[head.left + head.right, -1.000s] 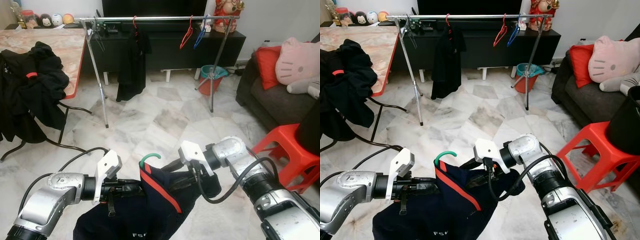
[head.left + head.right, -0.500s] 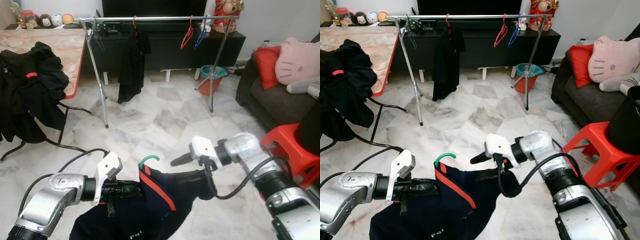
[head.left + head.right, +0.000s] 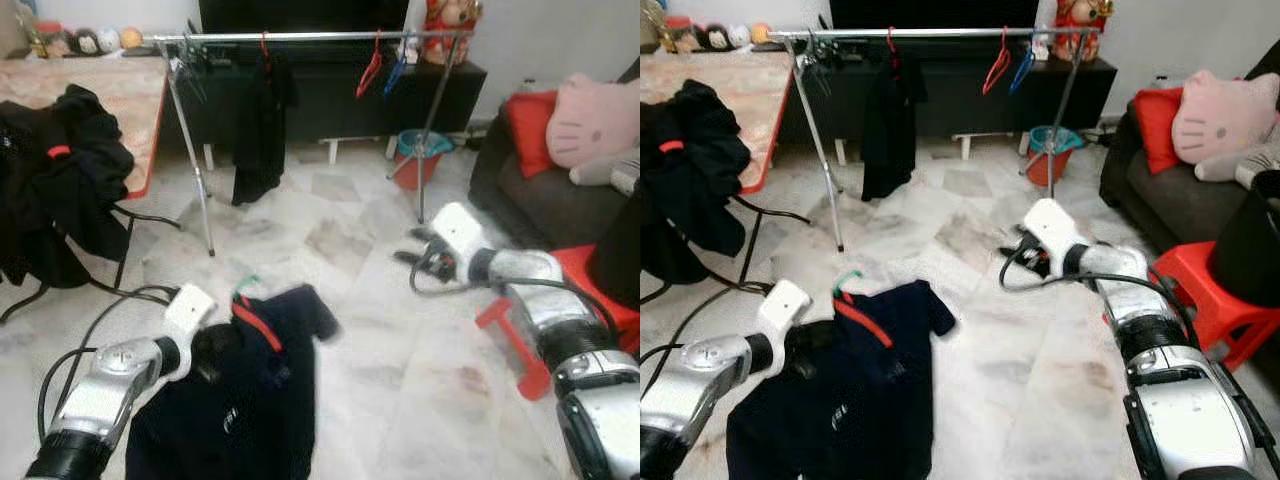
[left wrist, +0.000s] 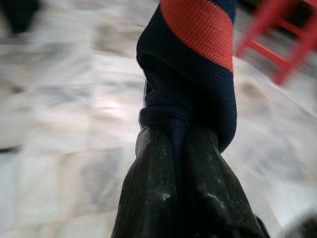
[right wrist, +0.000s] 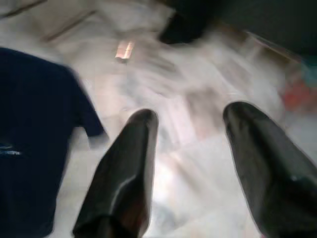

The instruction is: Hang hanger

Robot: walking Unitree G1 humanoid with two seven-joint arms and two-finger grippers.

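Note:
A navy shirt with a red shoulder stripe sits on a green hanger whose hook pokes out at its collar. My left gripper is shut on the shirt's fabric near the collar; in the left wrist view its black fingers pinch a navy fold. The shirt hangs low over the marble floor. My right gripper is open and holds nothing, out to the right and well clear of the shirt; the floor shows between its fingers. The steel clothes rail stands farther ahead.
On the rail hang a black garment, a red hanger and a blue hanger. A table piled with black clothes stands left. A red stool and a dark sofa are right. A red bin with a teal liner stands behind the rail's leg.
My right gripper has let go of the shirt and swung away to the right, opening. The shirt now hangs from my left gripper alone, and has shifted left.

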